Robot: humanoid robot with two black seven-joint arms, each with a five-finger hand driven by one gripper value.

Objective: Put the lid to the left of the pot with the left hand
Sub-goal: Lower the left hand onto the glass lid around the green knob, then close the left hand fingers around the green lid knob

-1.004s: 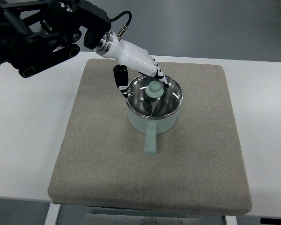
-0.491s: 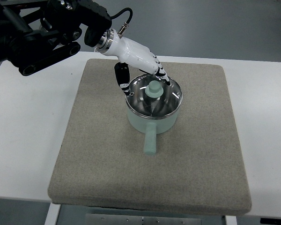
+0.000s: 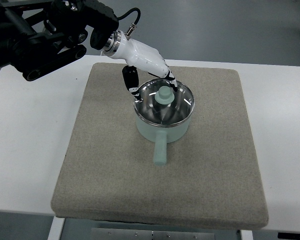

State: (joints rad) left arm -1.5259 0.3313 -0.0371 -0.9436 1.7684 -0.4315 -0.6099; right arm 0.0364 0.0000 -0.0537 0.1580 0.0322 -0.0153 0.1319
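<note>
top view | left hand [image 3: 151, 70] fingers [image 3: 169, 80] reach down over the far-left rim of the lid [image 3: 164, 104], thumb apart at the rim, whether they grip unclear | lid sits on pot [image 3: 162, 129], mid mat [image 3: 90, 150] | white table [image 3: 25, 145] beneath

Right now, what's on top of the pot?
The glass lid with its mint knob sits on the pot. The left hand reaches over its far-left rim. Reflections on the glass hide the inside.
</note>
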